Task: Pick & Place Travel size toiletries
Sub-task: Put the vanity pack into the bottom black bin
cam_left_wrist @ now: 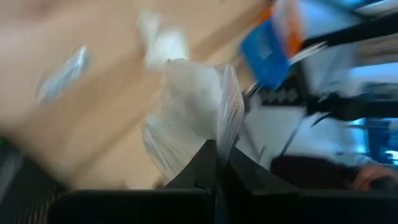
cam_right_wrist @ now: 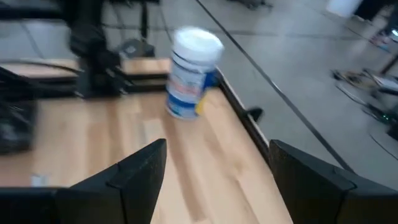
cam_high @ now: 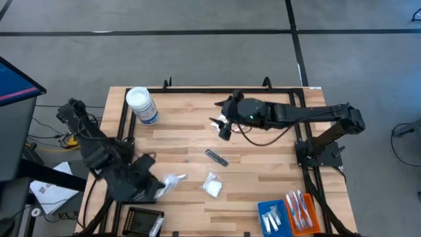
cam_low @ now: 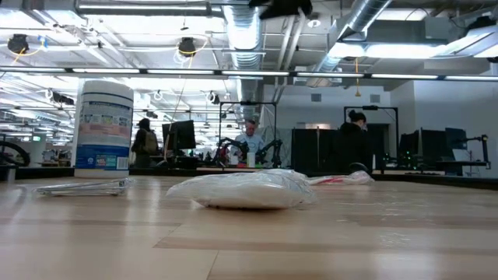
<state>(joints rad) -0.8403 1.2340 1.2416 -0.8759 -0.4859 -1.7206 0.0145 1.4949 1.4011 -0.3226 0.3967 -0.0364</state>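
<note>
High view: the left tool is clamped on a clear crinkly sachet near the bench front edge, just above the black tray. A second white sachet lies right of it, apart; a slim dark stick lies beyond. The right tool hangs gaping and empty, right of the white-lidded jar.

Low view: the white sachet lies flat; the jar's label is unreadable.

Left wrist view: closed fingers pinch the sachet.

Right wrist view: spread fingers face the jar.
</note>
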